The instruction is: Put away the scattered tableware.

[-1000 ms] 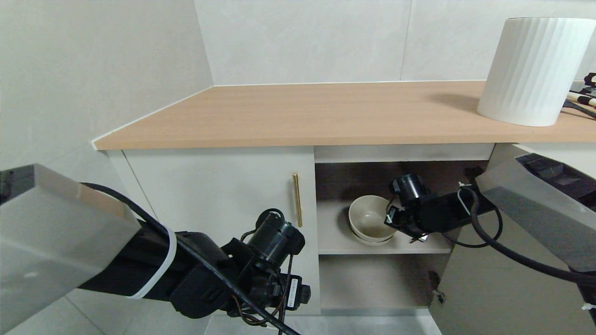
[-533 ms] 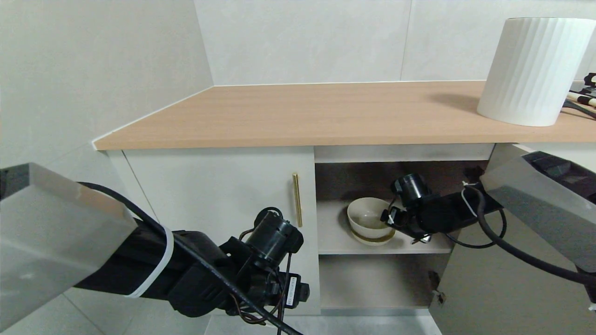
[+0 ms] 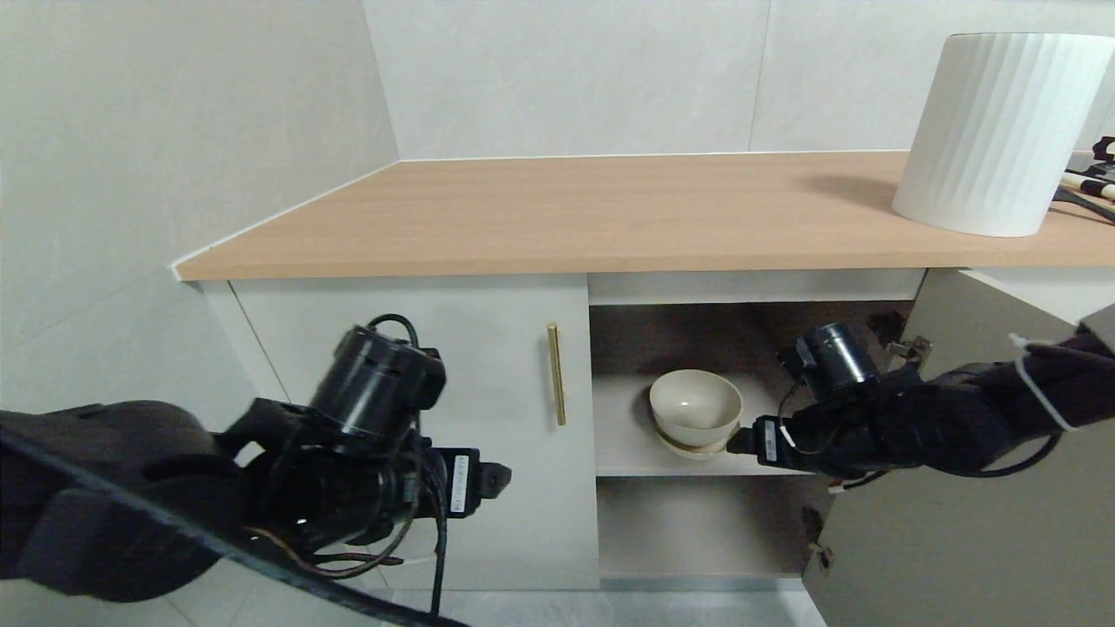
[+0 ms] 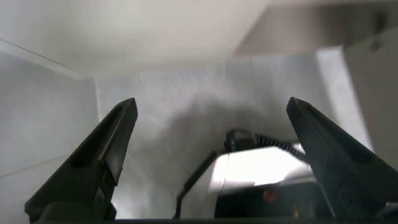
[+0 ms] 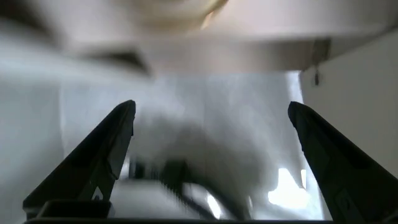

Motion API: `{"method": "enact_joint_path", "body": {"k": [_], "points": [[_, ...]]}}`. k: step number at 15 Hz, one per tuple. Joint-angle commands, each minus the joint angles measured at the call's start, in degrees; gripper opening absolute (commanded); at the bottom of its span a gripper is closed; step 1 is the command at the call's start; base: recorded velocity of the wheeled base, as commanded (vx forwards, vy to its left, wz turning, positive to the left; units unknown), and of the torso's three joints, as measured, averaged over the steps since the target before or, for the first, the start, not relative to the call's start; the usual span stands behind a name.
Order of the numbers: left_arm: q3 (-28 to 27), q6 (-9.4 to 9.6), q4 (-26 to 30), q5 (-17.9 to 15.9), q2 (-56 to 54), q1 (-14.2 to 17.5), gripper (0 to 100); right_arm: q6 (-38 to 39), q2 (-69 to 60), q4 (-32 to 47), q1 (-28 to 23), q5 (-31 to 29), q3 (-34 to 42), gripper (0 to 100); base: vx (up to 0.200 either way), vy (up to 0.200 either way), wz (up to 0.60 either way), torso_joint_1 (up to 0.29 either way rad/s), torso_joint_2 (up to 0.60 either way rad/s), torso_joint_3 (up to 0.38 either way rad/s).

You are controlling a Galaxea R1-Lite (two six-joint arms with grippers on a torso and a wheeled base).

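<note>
Drawn back from the bowl (image 3: 695,407), the right gripper (image 3: 740,441) hangs spread and empty beside it on the cabinet shelf (image 3: 623,440), while the left gripper (image 4: 212,106), also spread, has risen.

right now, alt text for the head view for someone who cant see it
A cream bowl sits on the upper shelf of an open cabinet under a wooden counter, the right gripper open near it. The left gripper hangs open before the closed door.
</note>
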Motion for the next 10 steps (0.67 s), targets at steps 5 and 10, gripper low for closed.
{"method": "enact_joint_path", "body": {"k": [5, 10], "points": [[8.49, 2.87, 0.3, -0.01, -19.15, 3.74, 100, -3.37, -22.24, 5.15, 3.8, 2.16, 13.48, 100, 0.0, 0.0, 0.0, 0.0, 0.0, 0.0], [8.49, 2.87, 0.21, -0.01, -15.98, 3.3, 100, -3.37, -22.76, 5.33, 4.5, 1.99, 14.27, 100, 0.0, 0.0, 0.0, 0.0, 0.0, 0.0]]}}
